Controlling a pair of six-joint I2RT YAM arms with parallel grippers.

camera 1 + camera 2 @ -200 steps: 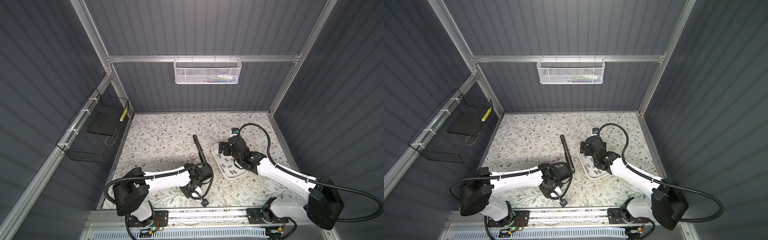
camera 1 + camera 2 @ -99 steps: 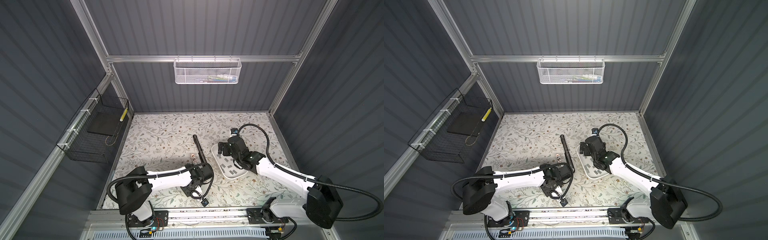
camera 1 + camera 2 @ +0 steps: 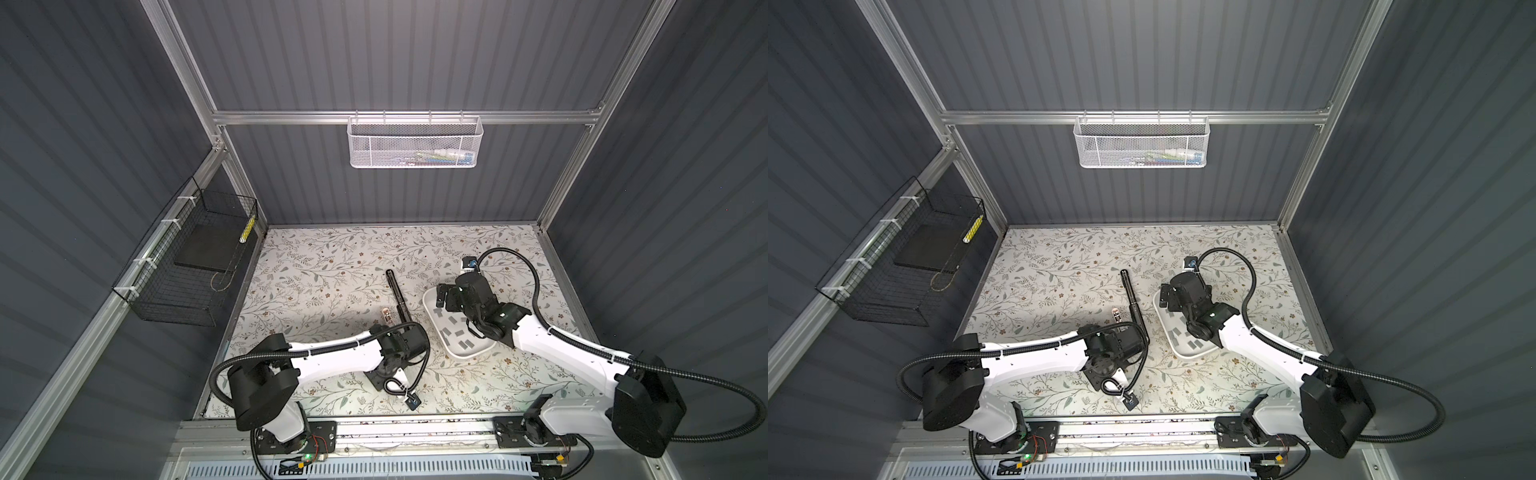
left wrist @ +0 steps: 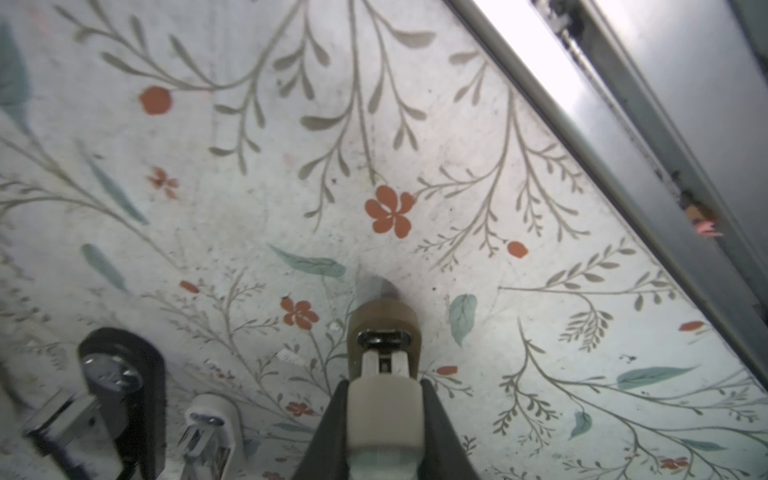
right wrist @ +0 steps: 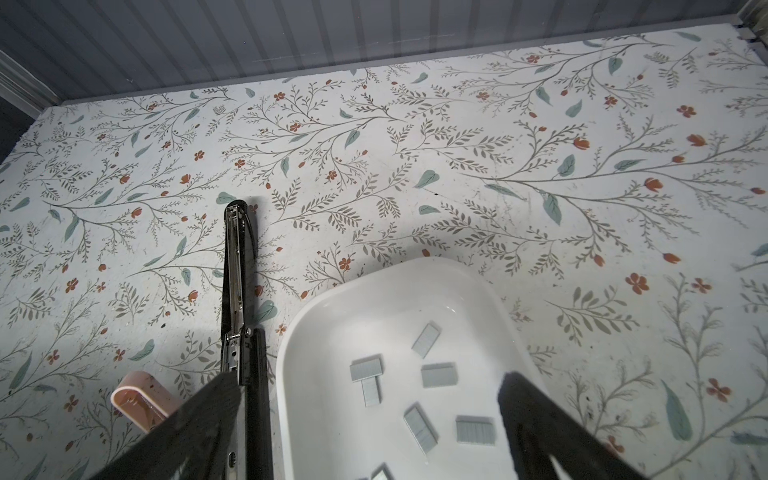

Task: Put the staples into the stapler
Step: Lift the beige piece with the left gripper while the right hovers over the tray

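Vs 1 s ago little differs: both arms, tray and stapler sit abt where they were, any shift too small to call. The floral-print table top (image 3: 332,266) fills the cell floor. The white-and-black left arm (image 3: 332,361) reaches in low near the front, w/ the left gripper (image 4: 383,307) pointing down at the table top, jaws closed on a small beige thing. A small grey shape shows just past the tips, can't tell if it's a thing or shadow. The white-and-black right arm (image 3: 561,345) stretches over the tray, and the right gripper (image 5: 369,378) hangs above it w/ jaws spread wide, nothing between them. A black wire basket (image 3: 174,309) on the left wall holds a dark flat slab (image 3: 205,251) and a yellow strip (image 3: 248,230) w/ marks too small to read. A white mesh basket (image 3: 395,145) hangs on the back rail; the coloured items (image 3: 444,157) inside carry print too small to read. The white rounded-rectangular plastic tray (image 5: 395,291) lies right of centre. The long black stapler (image 5: 235,266) lies opened flat just beside the tray's left side, its metal channel facing up and its near end under the left arm's wrist in both top views. A small peach-pink rounded plastic piece (image 5: 135,399) lies just beside the stapler, on the side away from the tray. The small flat grey strips of joined staples (image 5: 365,368) lie scattered loose in the tray, two of them touching, the rest apart.
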